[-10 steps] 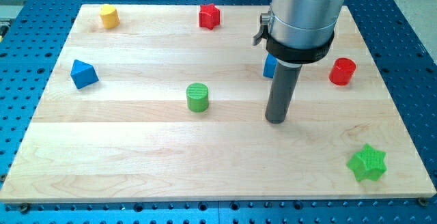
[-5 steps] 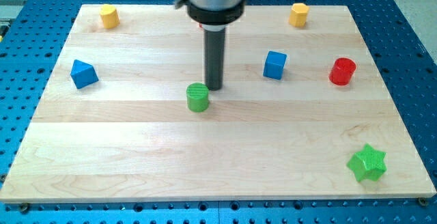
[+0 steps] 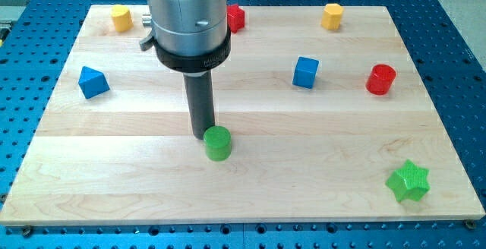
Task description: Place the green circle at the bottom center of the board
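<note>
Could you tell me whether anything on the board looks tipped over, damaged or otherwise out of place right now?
Nothing stands out. The green circle sits upright with my tip against its upper-left side, and the other blocks rest flat on the wooden board, none damaged.

Red star [image 3: 236,17] half hidden behind arm housing [image 3: 187,21] — housing cut off at view's top.

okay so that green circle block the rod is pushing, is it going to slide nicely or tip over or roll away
The green circle is a squat cylinder standing on its flat end, so it will probably slide, not roll or tip. My tip meets its upper-left edge, off centre, so it may veer toward the view's right. The wooden board looks smooth, which should help sliding.
</note>
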`<move>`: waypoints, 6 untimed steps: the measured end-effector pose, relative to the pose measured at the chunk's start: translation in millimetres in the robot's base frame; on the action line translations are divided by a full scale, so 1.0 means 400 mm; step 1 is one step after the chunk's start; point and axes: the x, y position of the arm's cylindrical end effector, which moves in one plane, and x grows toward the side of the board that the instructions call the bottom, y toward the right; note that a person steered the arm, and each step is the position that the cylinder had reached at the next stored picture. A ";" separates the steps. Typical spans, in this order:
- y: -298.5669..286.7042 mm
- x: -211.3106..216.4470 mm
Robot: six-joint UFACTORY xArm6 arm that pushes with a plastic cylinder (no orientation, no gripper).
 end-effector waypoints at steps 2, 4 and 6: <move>0.029 0.075; 0.032 0.118; 0.047 0.158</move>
